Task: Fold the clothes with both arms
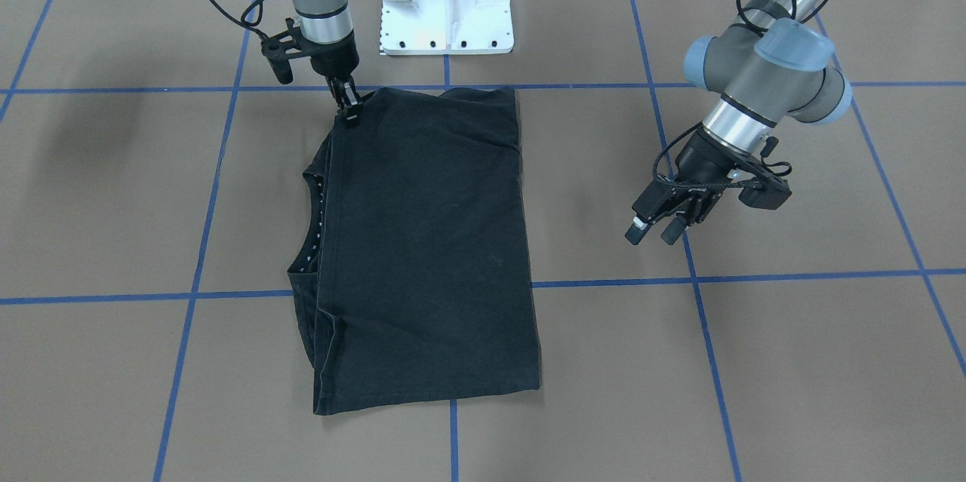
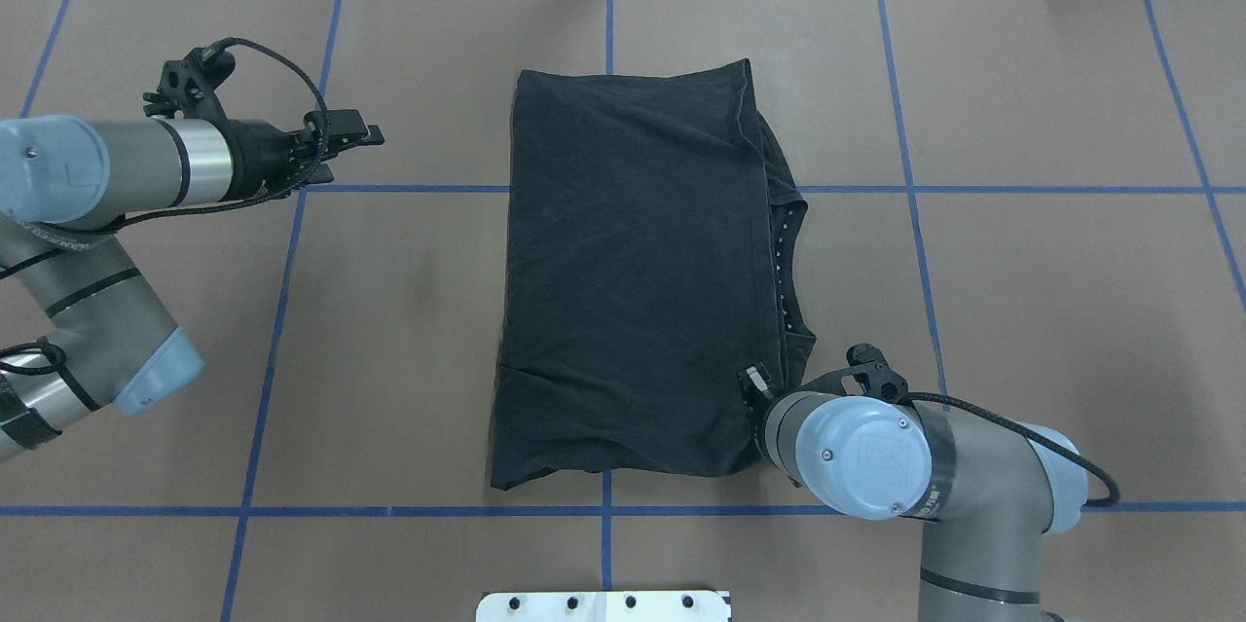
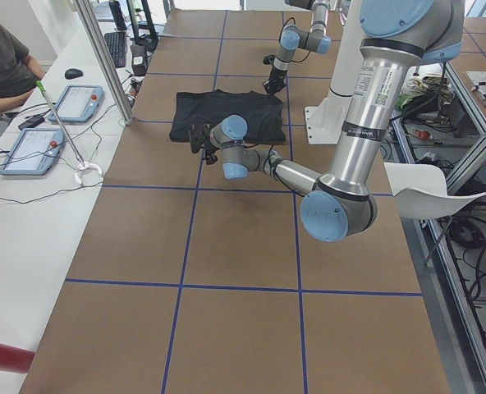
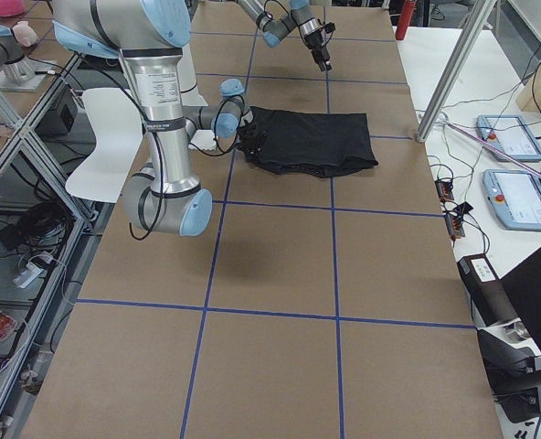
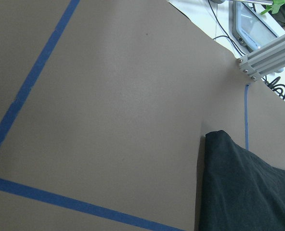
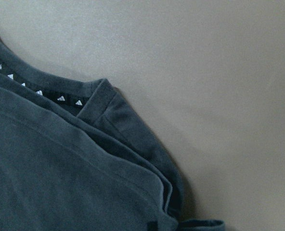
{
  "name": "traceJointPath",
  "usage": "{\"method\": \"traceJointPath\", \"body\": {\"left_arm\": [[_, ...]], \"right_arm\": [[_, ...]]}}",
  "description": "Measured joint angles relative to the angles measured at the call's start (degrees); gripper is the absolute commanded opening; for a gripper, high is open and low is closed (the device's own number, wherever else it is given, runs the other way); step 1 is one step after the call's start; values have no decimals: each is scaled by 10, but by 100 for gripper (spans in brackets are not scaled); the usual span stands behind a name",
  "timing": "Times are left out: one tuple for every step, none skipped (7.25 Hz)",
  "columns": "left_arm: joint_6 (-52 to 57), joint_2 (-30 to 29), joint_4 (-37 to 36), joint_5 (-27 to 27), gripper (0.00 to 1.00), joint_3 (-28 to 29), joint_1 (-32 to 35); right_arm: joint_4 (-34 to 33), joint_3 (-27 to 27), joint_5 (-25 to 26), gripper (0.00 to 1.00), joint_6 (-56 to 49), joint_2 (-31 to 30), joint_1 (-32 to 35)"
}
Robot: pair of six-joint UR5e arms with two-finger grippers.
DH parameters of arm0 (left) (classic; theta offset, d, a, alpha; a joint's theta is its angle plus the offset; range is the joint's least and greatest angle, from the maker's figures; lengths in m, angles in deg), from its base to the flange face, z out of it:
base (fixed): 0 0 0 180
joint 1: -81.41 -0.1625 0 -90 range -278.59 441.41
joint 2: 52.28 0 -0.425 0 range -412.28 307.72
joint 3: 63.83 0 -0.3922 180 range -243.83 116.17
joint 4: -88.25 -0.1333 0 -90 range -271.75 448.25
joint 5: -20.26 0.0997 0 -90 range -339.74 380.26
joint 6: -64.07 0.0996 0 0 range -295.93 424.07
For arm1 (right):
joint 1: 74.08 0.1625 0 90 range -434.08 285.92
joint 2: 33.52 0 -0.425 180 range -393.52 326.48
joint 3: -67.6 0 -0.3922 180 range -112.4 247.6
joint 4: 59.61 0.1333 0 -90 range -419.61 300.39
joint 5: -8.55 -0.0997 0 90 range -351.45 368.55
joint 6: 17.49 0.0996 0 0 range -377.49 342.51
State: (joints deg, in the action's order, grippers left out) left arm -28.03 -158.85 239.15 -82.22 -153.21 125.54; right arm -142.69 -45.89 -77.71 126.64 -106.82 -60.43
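Shirt (image 1: 423, 241) folded to rectangle; right gripper (image 1: 350, 114) pinches its corner, left gripper (image 1: 655, 231) spread, well apart; another fold likely left

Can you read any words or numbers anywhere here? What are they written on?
Nothing here is clear enough to quote.
White label on the left arm: too small to read.
White label on the right arm: too small to read.
Collar tape of the black T-shirt: tiny white triangles, no letters.
Tablet screens: too small to read.
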Motion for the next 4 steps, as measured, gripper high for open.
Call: {"method": "traceJointPath", "body": {"left_arm": [[-1, 0, 0, 0, 100, -1, 0], [-2, 0, 0, -1, 100, -3, 0], [-8, -1, 0, -1, 100, -4, 0], [-24, -2, 1, -1, 100, -9, -1]], "right_arm": [[-2, -7, -8, 0, -2, -2, 6], [-3, -11, -14, 0, -4, -3, 10], [-6, -13, -21, 0, -7, -3, 15], [-10, -16, -25, 0, -10, -4, 18]]}}
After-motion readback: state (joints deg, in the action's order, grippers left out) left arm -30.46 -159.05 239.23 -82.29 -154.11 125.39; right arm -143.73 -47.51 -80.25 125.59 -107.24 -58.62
